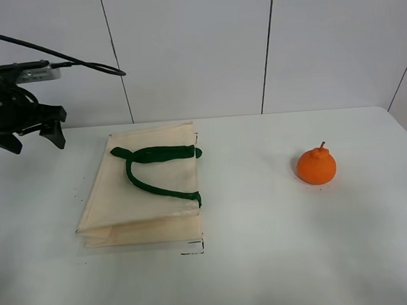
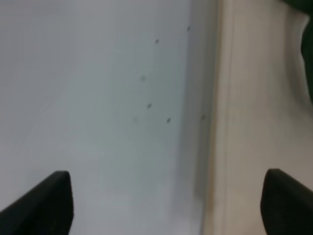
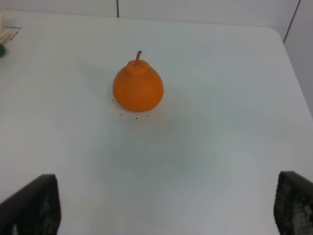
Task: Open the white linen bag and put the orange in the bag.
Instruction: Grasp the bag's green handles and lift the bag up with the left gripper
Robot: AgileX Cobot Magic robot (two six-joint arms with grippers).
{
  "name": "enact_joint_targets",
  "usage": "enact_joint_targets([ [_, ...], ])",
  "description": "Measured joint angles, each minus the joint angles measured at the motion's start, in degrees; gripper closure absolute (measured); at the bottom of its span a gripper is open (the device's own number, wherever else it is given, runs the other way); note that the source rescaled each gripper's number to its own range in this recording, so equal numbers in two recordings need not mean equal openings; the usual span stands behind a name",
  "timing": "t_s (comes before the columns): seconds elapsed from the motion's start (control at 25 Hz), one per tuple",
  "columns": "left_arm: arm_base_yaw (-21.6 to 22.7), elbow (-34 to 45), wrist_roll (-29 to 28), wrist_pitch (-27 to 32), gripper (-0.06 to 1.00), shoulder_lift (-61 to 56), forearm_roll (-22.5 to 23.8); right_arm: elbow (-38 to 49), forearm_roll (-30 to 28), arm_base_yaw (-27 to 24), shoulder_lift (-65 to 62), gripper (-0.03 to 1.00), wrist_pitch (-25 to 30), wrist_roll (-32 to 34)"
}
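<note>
White linen bag (image 1: 147,198): flat cloth. We note orange (image 3: 138,89) round, knobbed. Left gripper (image 2: 166,205) wide, empty, bag edge below and ahead; right gripper (image 3: 164,210) wide, empty, orange ahead.

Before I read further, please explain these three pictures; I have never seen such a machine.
It is a robot with two arms. One picture comes from a high camera above a table; the other two from a camera on each wrist, where the dark shapes are fingertips. On the table lie a flat white linen bag with green handles and, apart from it, an orange. The left end effector hangs open near the bag; the right end effector is open, facing the orange. Nothing is held.
</note>
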Motion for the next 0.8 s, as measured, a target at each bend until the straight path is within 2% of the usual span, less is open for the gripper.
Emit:
enact_joint_targets([
  [0.24, -8.45, -9.63, -5.11, 1.89, -0.05, 10.46, -0.12, 0.0, 0.0, 0.0, 0.0, -0.03, 0.0, 0.0],
  [0.48, -15.91, -14.03, -9.54, 1.02, -0.05, 17.1, 0.64, 0.0, 0.0, 0.0, 0.0, -0.03, 0.0, 0.0],
  [0.8, -17.05, -14.23, -12.57, -4.88, -0.05, 24.64, 2.85, 0.0, 0.0, 0.0, 0.0, -0.03, 0.0, 0.0],
])
